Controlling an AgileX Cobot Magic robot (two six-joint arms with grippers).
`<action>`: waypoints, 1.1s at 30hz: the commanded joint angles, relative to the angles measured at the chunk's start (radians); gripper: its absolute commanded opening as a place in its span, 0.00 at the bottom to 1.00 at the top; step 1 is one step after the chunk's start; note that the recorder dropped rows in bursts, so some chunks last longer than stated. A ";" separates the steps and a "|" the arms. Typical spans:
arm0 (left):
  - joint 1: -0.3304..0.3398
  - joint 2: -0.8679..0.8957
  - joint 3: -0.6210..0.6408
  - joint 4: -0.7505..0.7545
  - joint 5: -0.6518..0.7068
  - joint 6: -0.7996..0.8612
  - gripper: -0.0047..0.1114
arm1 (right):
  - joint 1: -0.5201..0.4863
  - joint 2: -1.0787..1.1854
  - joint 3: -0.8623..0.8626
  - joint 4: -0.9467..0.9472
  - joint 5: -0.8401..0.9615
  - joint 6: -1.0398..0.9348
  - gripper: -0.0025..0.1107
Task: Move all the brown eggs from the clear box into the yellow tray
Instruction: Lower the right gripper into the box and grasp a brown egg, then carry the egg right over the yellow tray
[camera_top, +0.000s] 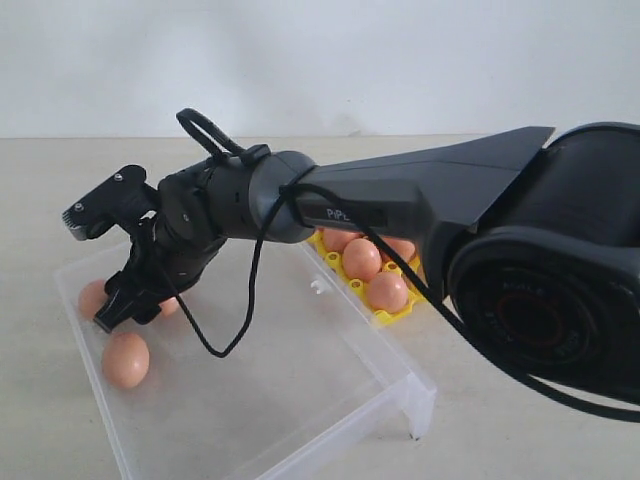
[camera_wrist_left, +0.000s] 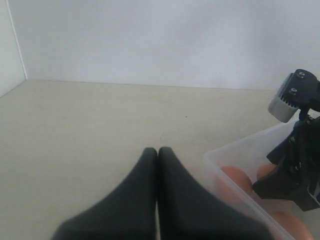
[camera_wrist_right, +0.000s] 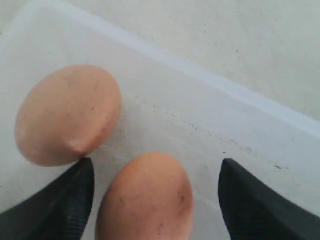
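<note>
Right wrist view: the right gripper (camera_wrist_right: 155, 165) stands open low inside the clear frosted plastic box (camera_wrist_right: 215, 82). One speckled orange-brown egg (camera_wrist_right: 145, 200) lies between its fingers, and a second egg (camera_wrist_right: 67, 115) sits just beside one fingertip. Exterior view: a third egg (camera_top: 126, 360) lies nearby in the box, and more eggs (camera_top: 362, 258) sit in the bright yellow lattice tray (camera_top: 385, 318) beside it on the worktop (camera_top: 470, 450). The left gripper (camera_wrist_left: 158, 152) is closed and empty, outside the box.

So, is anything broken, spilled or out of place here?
Nothing stands out. The orange-brown eggs in the shallow clear plastic box look whole, with no spill, and eggs in the bright yellow plastic tray sit in their cups.
</note>
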 joint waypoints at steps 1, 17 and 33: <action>-0.003 -0.003 -0.004 -0.005 0.000 0.001 0.00 | -0.007 -0.002 -0.003 0.040 0.006 0.003 0.56; -0.003 -0.003 -0.004 -0.005 0.000 0.001 0.00 | -0.018 -0.352 -0.003 0.033 0.032 0.139 0.03; -0.003 -0.003 -0.004 -0.005 0.000 0.001 0.00 | -0.317 -1.200 1.456 0.404 -1.297 0.208 0.02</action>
